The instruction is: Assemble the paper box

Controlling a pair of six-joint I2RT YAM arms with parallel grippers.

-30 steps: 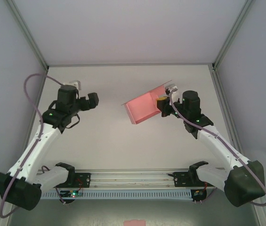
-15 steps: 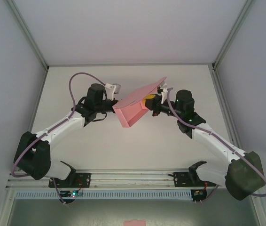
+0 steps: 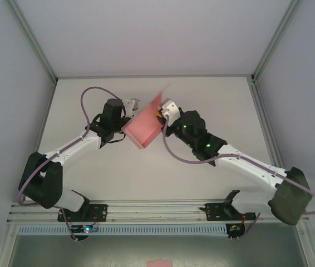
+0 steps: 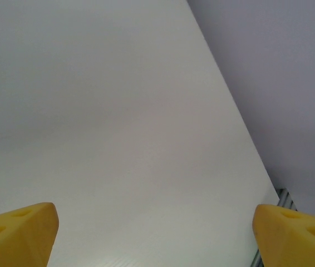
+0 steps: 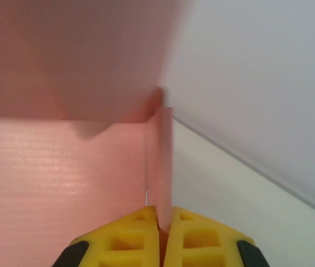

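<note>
Pink card box (image 3: 142, 130), part-folded, tilted over the middle of the table (image 3: 218, 100), a little to the far side, between the two arms. Pinched at its right side by the right gripper (image 3: 161, 118). In the wrist view, yellow pads (image 5: 202, 236) closed tight on a thin upright wall edge, with more pink panels spreading to the left. At its left edge, left gripper (image 3: 128, 107) close against the card from above. Fingertips (image 4: 18, 231) spread wide in the wrist view, nothing between them, bare table beyond. Cannot tell whether touching the card or just beside it.

Seems about midway. Base and some walls raised into an open tray shape, one flap (image 3: 158, 100) sticking up toward the far side, not yet folded. Probably left to do: stand and tuck the remaining walls, bring that flap down, close the top. Likely calls for a left-side grip while the right one holds firm.
</note>
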